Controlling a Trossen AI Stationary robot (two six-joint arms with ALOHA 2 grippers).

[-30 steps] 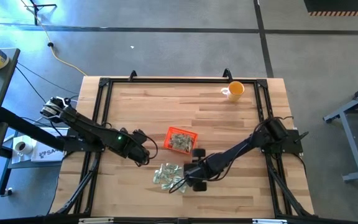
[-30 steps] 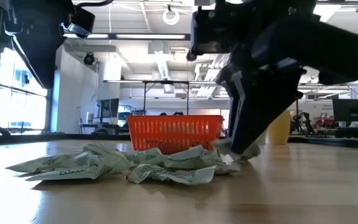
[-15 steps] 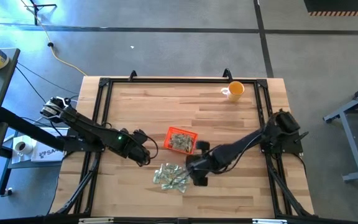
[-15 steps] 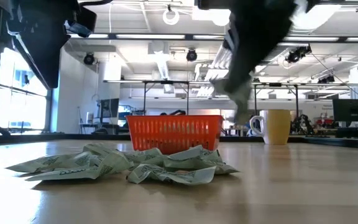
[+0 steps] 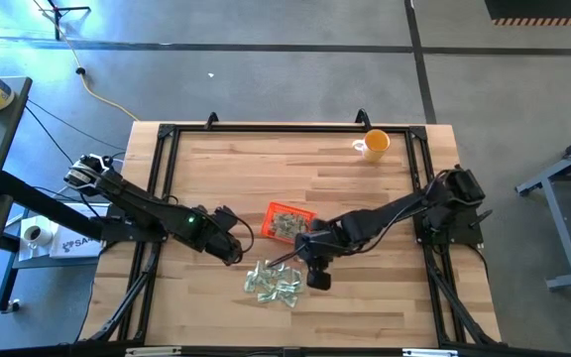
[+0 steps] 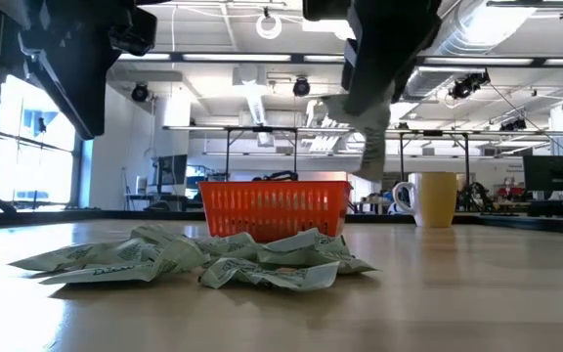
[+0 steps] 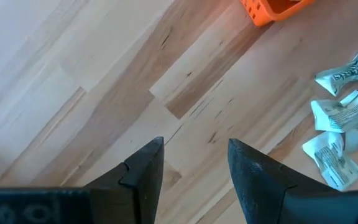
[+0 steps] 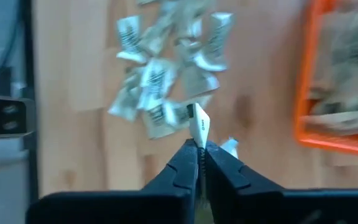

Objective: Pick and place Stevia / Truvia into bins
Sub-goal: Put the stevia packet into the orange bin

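Observation:
Several green-and-white Truvia packets lie in a loose pile (image 5: 271,281) on the wood table, near the front in the low view (image 6: 203,259). More packets fill the orange tray (image 5: 288,223), which stands behind the pile (image 6: 275,208). My right gripper (image 8: 199,146) hovers above the table between the pile and the tray (image 5: 308,253), shut on one packet. My left gripper (image 7: 194,149) waits open over bare wood to the left of the tray (image 5: 228,243). My right gripper pinches a single packet by one end (image 8: 199,127) between its two shut fingertips, coming from above and pointing down. The packet is lifted clear of the table and hangs below the fingers (image 6: 368,156).
An orange-yellow cup (image 5: 373,145) stands near the table's far right corner (image 6: 436,198). A black frame runs round the table's edges (image 5: 167,134). Bare wood lies to the right of the pile and tray.
My right gripper has risen from the right edge of the pile with one packet pinched in it and has moved toward the far edge, closer to the orange tray. The packet has come clear of the table. The rest of the pile has stayed in place.

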